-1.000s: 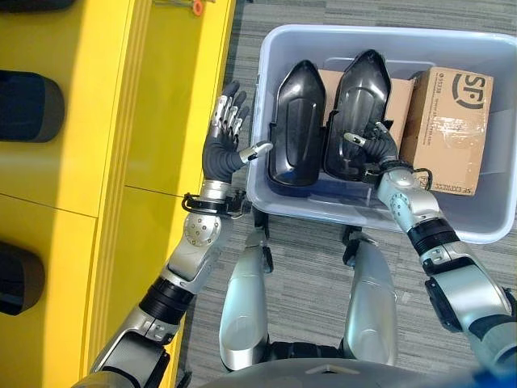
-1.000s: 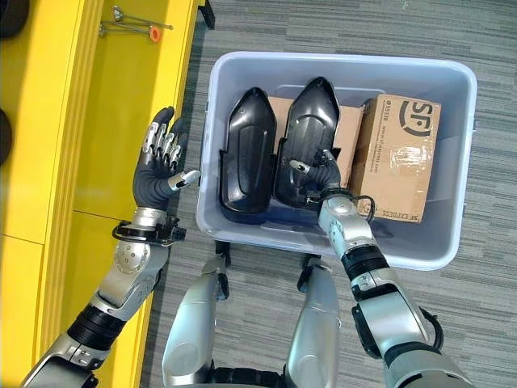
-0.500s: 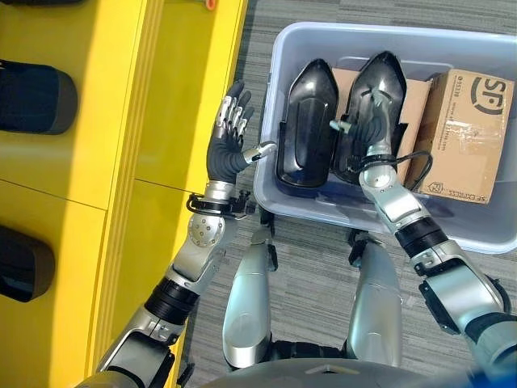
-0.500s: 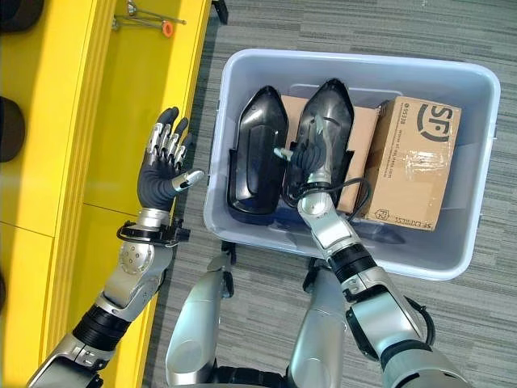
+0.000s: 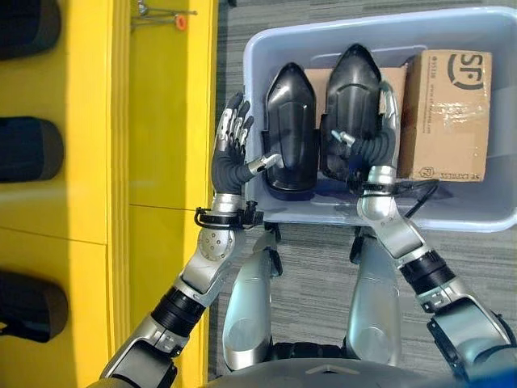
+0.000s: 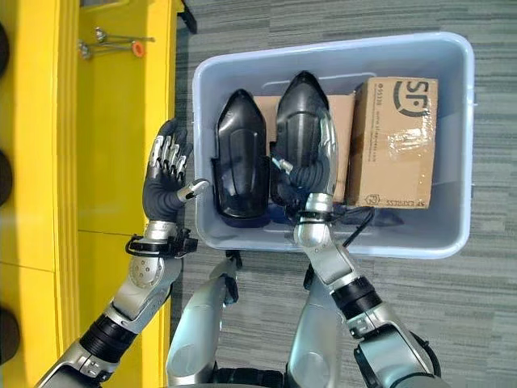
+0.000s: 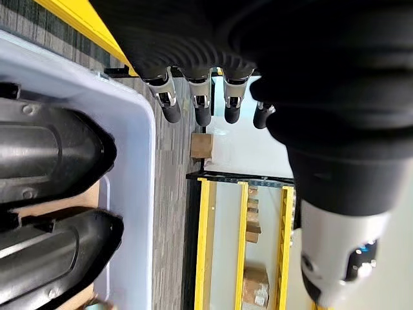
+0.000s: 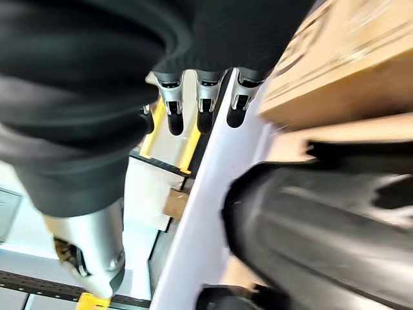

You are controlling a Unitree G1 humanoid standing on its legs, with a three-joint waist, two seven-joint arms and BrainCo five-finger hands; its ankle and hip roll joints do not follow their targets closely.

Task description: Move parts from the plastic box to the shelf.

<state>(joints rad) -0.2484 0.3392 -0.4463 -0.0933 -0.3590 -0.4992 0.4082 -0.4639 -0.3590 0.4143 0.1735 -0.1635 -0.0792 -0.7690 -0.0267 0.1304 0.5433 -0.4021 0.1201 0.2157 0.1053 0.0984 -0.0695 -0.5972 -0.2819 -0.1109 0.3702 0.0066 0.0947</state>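
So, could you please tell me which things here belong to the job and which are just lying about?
Job: two black moulded parts, plastic box, yellow shelf, right hand, left hand.
Lying about: cardboard boxes, orange-tipped metal tool.

I was working in a warehouse: yellow shelving point(image 5: 153, 121) filled the frame's left, grey carpet point(image 6: 323, 20) lay beneath, more racks with cartons point(image 7: 248, 219) stood beyond.

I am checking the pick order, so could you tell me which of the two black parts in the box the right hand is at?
The right hand is at the black part beside the cardboard box, fingers straight along its edge. The other part lies nearer the open left hand.
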